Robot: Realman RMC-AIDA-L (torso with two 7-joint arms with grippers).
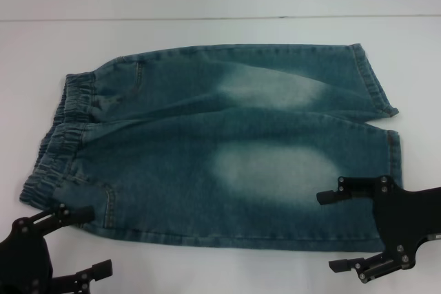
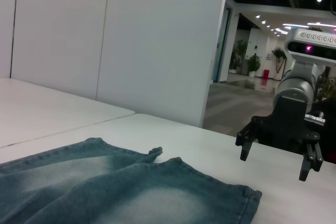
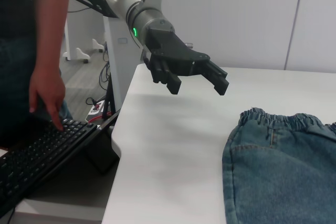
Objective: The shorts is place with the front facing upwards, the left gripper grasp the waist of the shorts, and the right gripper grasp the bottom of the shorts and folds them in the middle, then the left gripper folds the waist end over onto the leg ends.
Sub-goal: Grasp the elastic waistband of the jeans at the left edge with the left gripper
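Shorts (image 1: 220,146) lie flat and spread on the white tabletop (image 1: 220,32), faded pale patches facing up. We see our left tool (image 1: 77,242) just off the near corner of the waist of the shorts (image 1: 58,142), its upper finger over the edge of the puckered band and its lower finger over bare tabletop; the jaws are spread wide and grip nothing. In the right wrist view this tool (image 3: 197,80) hangs clear above the surface, fingers released, with the gathered band (image 3: 278,119) lying past it and lower.

Our right tool (image 1: 342,232) sits at the near corner of the bottom of the shorts (image 1: 389,129). Its upper finger reaches over the denim beside the near leg hem, and its lower finger lies beyond the garment's near edge over the tabletop. These jaws are also released and hold nothing. From the left wrist view the right tool (image 2: 275,158) hovers off the surface, just past the hem (image 2: 247,195), not touching the cloth.

Beyond the left tool, off the tabletop's end, a person's hand (image 3: 44,93) rests near a black keyboard (image 3: 42,150).
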